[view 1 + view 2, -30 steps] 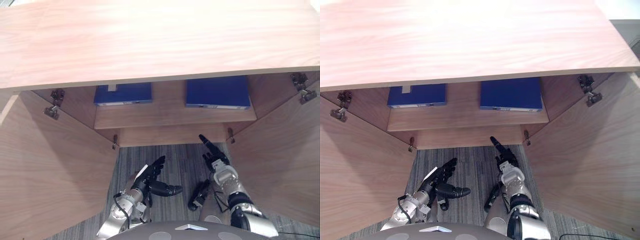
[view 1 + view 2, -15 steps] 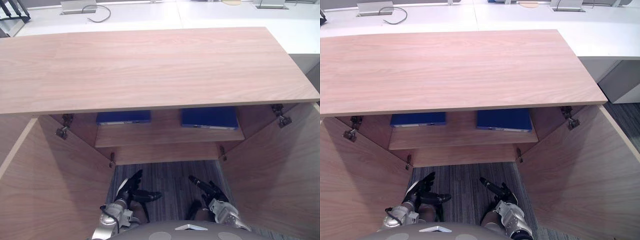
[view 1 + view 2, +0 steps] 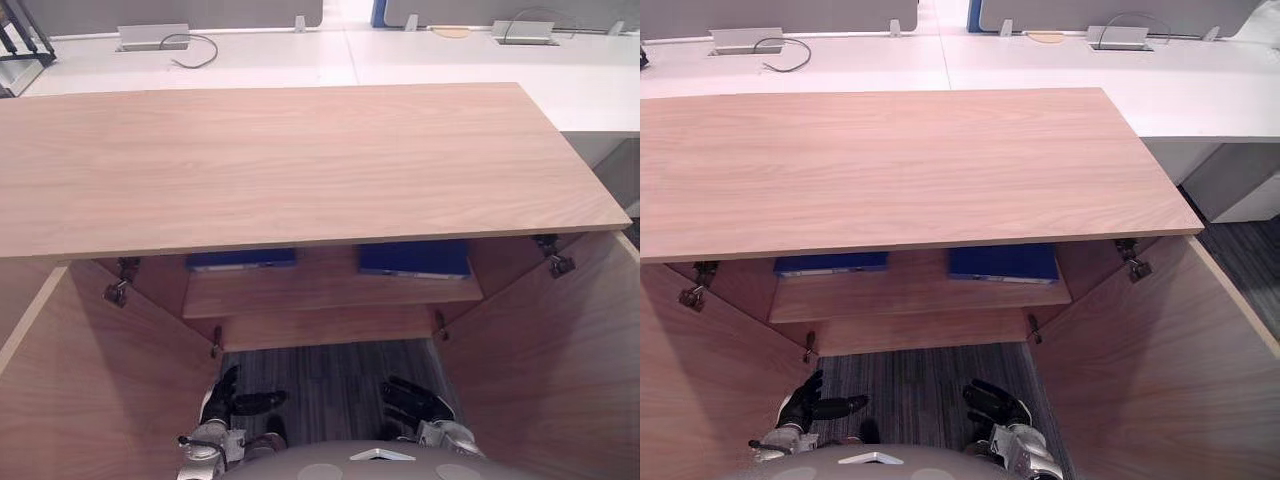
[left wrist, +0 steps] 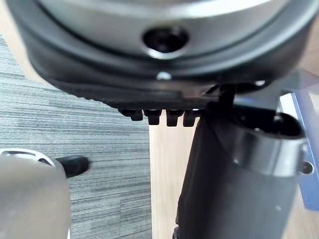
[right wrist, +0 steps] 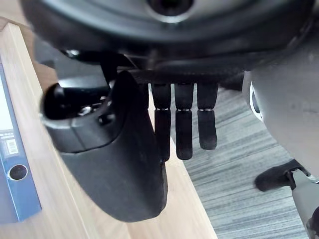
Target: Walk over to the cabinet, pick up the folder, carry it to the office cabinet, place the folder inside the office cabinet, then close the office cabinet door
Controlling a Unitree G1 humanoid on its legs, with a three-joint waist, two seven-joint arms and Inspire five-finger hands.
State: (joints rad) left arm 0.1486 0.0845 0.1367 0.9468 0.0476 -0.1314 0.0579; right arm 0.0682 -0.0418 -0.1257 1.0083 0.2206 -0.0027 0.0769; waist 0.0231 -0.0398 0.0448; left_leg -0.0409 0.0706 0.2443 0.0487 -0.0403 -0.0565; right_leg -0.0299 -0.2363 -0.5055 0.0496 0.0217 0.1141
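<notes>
Two blue folders lie flat on the shelf inside the open wooden cabinet (image 3: 300,160), one on the left (image 3: 240,259) and one on the right (image 3: 413,258). Both my hands hang low in front of the cabinet, over the carpet and well short of the shelf. My left hand (image 3: 225,395) has straight fingers and holds nothing. My right hand (image 3: 410,400) has its fingers (image 5: 183,124) curled partway in and is empty. An edge of one blue folder (image 5: 15,179) shows past the right hand in the right wrist view.
The cabinet's left door (image 3: 100,390) and right door (image 3: 550,350) stand wide open on either side of me. Grey carpet (image 3: 330,375) lies between them. White desks (image 3: 450,50) with cable boxes stand behind the cabinet.
The camera has lifted, so more of the cabinet top and the desks show. Both hands have drawn back towards me. The right hand's fingers have gone from straight to curled.
</notes>
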